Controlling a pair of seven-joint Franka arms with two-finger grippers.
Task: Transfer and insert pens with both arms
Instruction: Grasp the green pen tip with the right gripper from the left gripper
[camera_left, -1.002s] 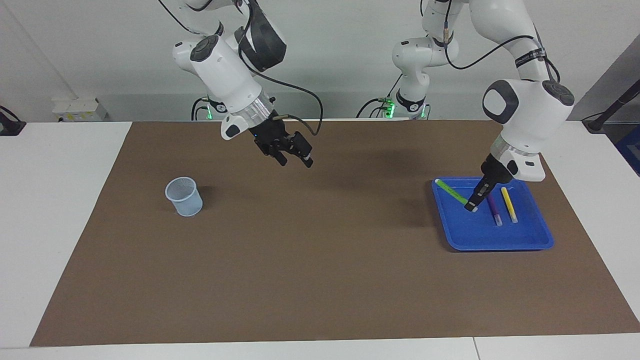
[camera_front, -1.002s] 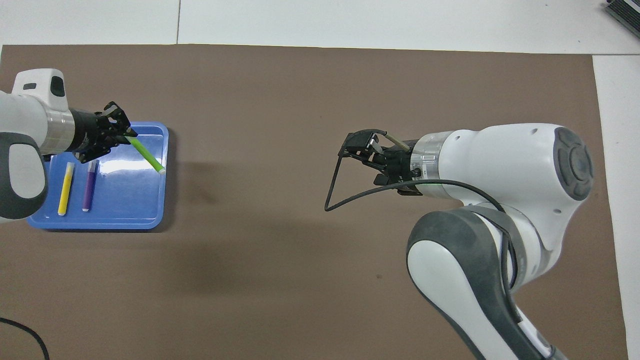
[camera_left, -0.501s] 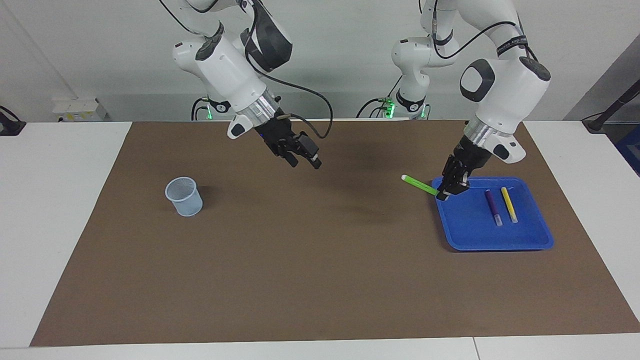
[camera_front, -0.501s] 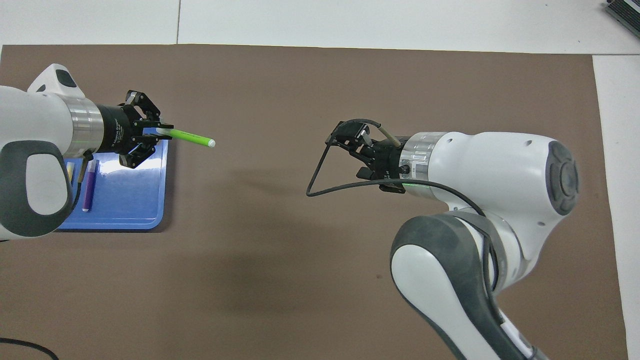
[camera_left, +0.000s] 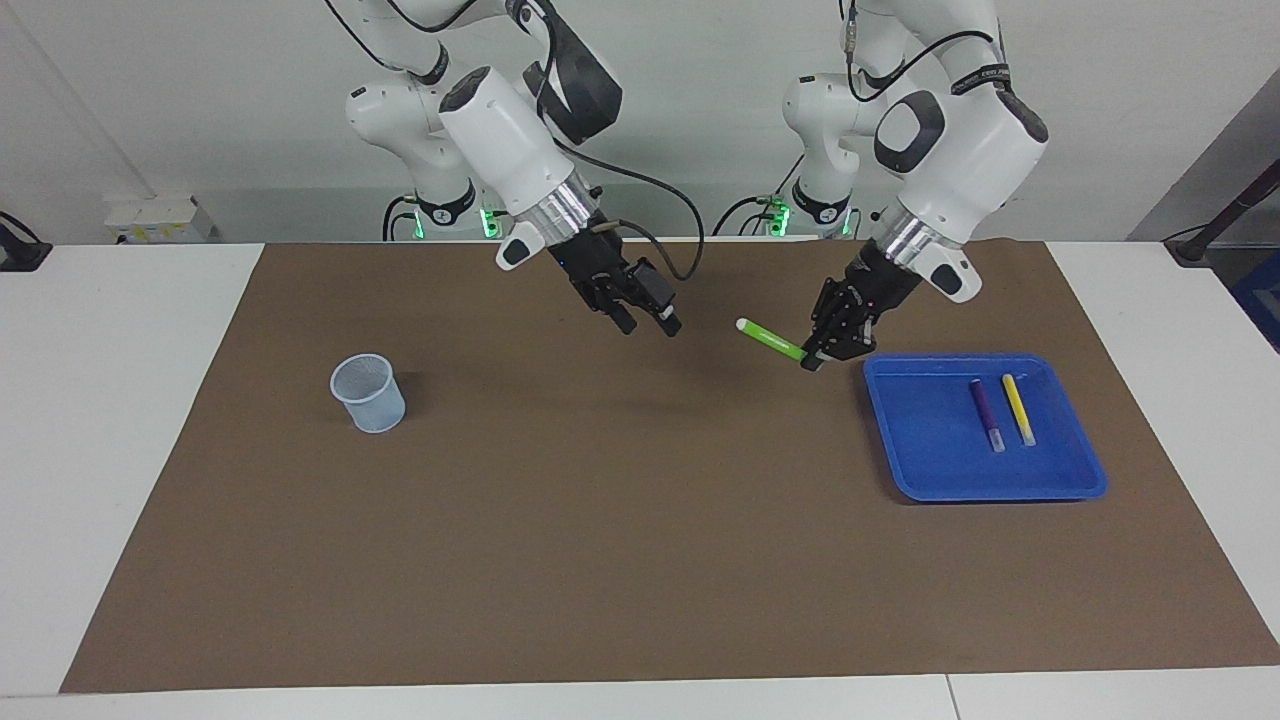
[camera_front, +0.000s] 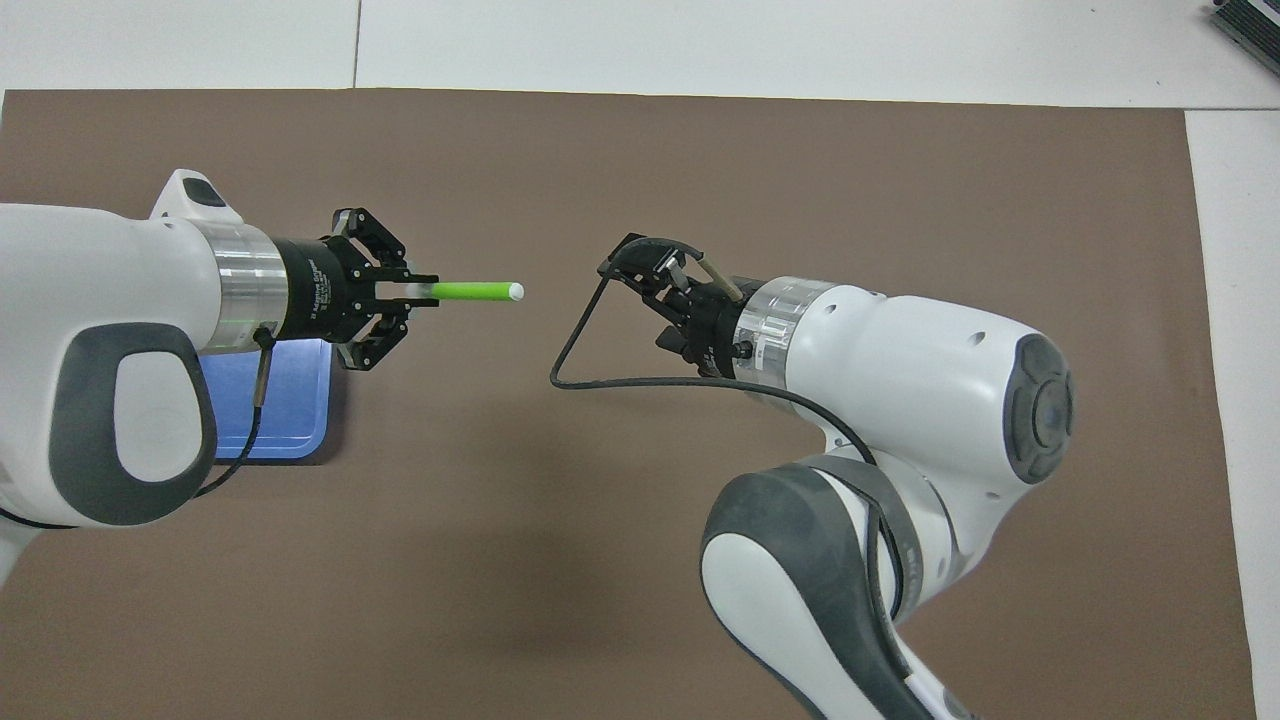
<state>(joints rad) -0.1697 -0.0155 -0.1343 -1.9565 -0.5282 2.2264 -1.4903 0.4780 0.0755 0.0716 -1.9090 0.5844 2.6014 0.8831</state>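
Two arms meet over the brown mat (camera_left: 640, 560), between the blue tray (camera_left: 940, 470) and the plastic cup (camera_left: 368, 392). Since a second ago the left gripper (camera_left: 812, 357), clenched on the green pen (camera_left: 771, 341), has carried it clear of the tray toward the cup. Meanwhile the right gripper (camera_left: 647, 322) has neared with fingers spread, so a handover looks imminent. Purple pen (camera_left: 985, 412) and yellow pen (camera_left: 1018, 408) lie in the tray.

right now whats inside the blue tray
In the facing view the blue tray holds the purple pen and the yellow pen, lying side by side. In the overhead view the left arm covers most of the tray, hiding both pens.
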